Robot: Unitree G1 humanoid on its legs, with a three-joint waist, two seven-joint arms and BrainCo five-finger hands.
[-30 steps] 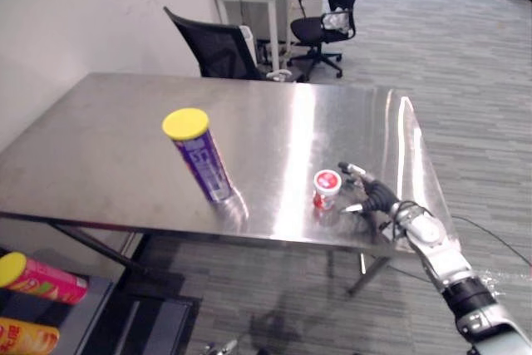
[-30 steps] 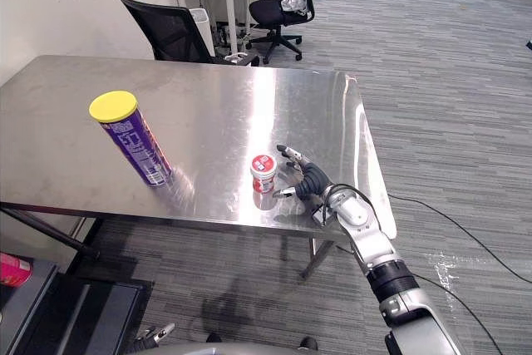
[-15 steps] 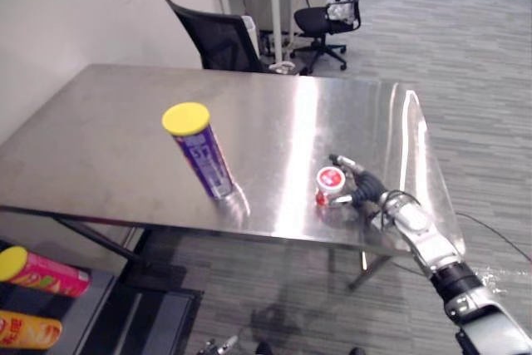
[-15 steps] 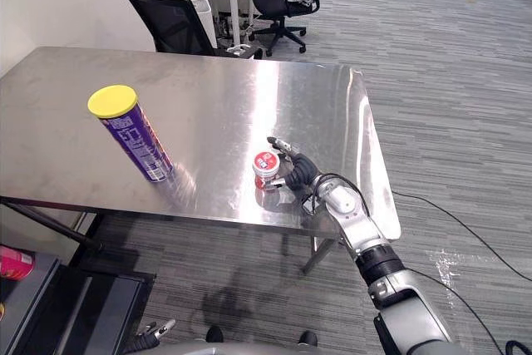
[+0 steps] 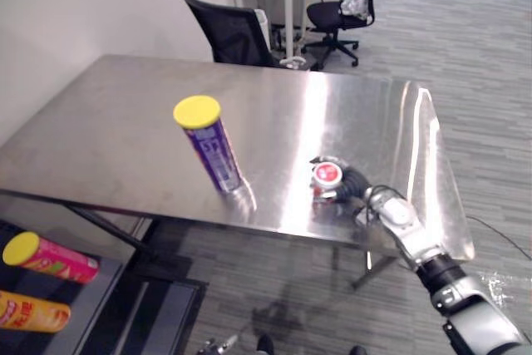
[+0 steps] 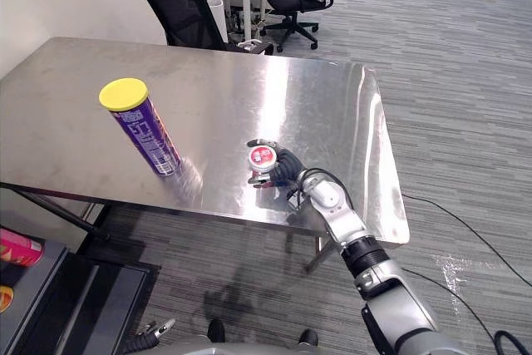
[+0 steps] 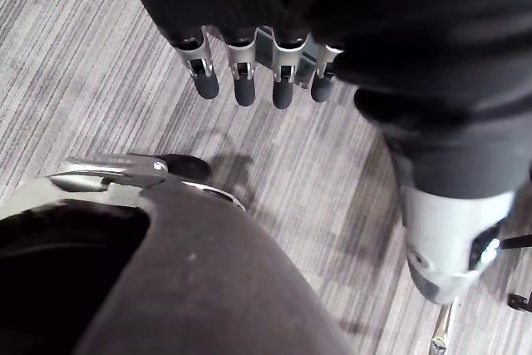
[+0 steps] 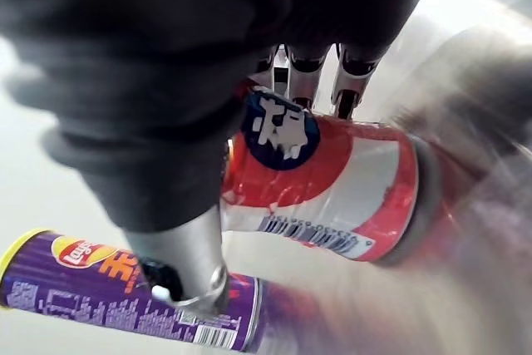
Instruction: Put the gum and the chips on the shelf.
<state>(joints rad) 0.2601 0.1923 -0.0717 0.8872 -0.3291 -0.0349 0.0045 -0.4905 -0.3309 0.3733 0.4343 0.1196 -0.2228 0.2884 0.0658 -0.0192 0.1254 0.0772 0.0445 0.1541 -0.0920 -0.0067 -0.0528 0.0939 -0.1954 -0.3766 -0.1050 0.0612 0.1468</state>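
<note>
- Change from a second ago: the right hand, then spread open just beside the gum tub, is now closing round it. In the right wrist view the fingers are curling behind the tub and the thumb is on its other side.
- Gum tub: red and white, standing upright on the steel surface near its front edge, between the closing fingers and thumb of the right hand.
- Chips can: purple with a yellow lid, upright on the surface. It is placed as before, well apart from the gum tub, toward the robot's left.
- Shelf: low, below the surface at the robot's left. Contents: one pink can and one orange can, both laid on their sides.
- Left hand: fingers straight and released, nothing held, seen above the carpeted floor.
</note>
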